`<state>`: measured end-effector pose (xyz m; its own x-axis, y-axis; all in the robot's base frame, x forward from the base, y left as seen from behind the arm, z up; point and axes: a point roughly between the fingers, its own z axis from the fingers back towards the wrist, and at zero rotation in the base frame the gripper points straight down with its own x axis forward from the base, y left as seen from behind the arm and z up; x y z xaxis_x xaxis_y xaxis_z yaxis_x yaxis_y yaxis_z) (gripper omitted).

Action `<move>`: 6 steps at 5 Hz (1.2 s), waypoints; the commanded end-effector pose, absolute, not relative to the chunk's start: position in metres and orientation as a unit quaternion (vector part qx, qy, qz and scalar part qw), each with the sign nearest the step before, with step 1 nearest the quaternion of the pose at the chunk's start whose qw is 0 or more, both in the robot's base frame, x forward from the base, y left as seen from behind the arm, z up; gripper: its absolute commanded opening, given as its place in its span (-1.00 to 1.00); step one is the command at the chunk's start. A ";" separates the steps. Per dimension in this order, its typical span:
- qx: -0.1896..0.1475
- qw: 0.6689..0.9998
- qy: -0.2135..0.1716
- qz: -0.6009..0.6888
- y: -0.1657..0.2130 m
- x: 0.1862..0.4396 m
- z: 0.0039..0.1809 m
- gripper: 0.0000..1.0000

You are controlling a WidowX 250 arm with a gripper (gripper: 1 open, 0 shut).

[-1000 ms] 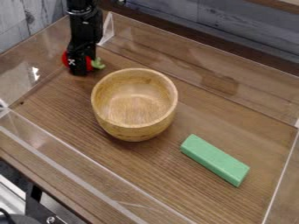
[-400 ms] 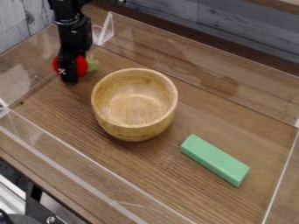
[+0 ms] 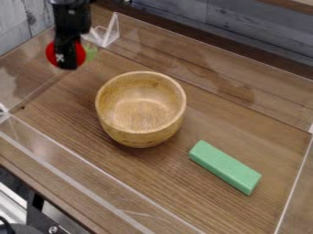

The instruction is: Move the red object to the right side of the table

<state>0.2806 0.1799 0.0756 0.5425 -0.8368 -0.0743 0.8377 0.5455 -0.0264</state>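
Note:
The red object (image 3: pixel 59 56) is a small round red ball with a green bit on its right side. It hangs at the far left of the table (image 3: pixel 244 110), a little above the wood. My black gripper (image 3: pixel 66 49) comes down from the top left and is shut on the red object, its fingers pressed against the ball's sides. The arm above runs out of the frame.
A wooden bowl (image 3: pixel 141 108) stands in the middle of the table. A flat green block (image 3: pixel 224 166) lies at the front right. Low clear acrylic walls (image 3: pixel 37 146) border the tabletop, and a small clear bracket (image 3: pixel 106 32) stands just right of the gripper.
The gripper has shifted left, shut on the red object and lifted it off the wood. The bowl and green block have not moved.

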 end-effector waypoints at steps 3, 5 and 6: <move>0.018 0.917 0.001 -0.399 0.083 0.306 0.108 -1.00; 0.009 0.960 -0.009 -0.278 0.014 0.312 0.088 -1.00; 0.006 0.959 -0.012 -0.282 -0.021 0.318 0.084 -1.00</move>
<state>0.3078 -0.0199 0.0701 0.8396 -0.5425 -0.0295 0.5424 0.8401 -0.0101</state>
